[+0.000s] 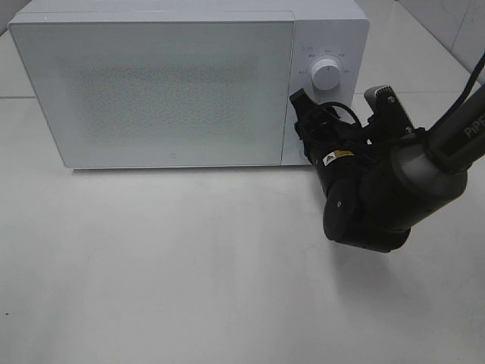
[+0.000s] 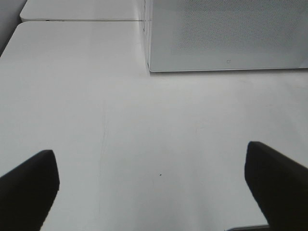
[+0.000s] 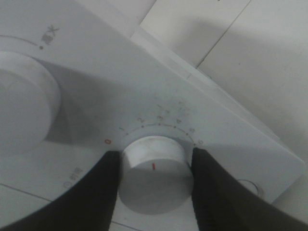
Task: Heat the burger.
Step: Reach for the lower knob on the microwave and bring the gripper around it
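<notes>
Microwave (image 1: 151, 83), door shut, sits on white tabletop (image 1: 189, 288); right hand (image 3: 155, 153) grips timer knob (image 3: 154, 185).

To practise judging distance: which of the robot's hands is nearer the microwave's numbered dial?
Right. The right hand clasps the numbered dial, a finger on each side. The left hand hangs open over the table, out in front of the microwave door.

Matte black right arm (image 1: 394, 189) with rounded dark-grey joint housings, looped black cables (image 1: 333, 121), a small yellow-and-white label (image 1: 339, 158), white lettering (image 1: 475, 125). Broad black fingers (image 3: 91, 197) on right tool (image 3: 154, 163) and left tool (image 2: 151, 183).
</notes>
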`<state>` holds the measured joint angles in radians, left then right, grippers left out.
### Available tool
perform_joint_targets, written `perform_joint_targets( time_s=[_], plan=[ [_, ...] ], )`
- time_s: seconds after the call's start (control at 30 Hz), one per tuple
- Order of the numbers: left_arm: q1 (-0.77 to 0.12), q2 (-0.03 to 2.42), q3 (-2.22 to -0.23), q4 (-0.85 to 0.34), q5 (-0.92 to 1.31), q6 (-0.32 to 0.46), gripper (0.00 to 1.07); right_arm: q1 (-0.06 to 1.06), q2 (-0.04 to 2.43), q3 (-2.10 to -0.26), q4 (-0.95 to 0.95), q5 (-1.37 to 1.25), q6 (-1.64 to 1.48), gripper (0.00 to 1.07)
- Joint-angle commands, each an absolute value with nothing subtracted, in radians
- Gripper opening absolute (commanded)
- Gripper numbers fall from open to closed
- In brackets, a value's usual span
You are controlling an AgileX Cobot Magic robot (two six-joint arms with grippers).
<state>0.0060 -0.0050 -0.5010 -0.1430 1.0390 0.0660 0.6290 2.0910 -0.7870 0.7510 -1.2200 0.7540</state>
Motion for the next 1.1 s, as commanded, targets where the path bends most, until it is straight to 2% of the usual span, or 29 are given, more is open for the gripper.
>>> perform_joint_targets(
  time_s=[0.03, 1.1],
  plan=[
    [0.007, -0.032, -0.495, -0.151, 1.036, 0.065, 1.03, 0.628, 2.087, -0.804, 0.663, -1.354, 0.884, 0.03],
    [0.007, -0.032, -0.495, -0.151, 1.036, 0.065, 1.03, 0.628, 2.087, -0.804, 0.704, -1.354, 1.319, 0.02]
  ],
)
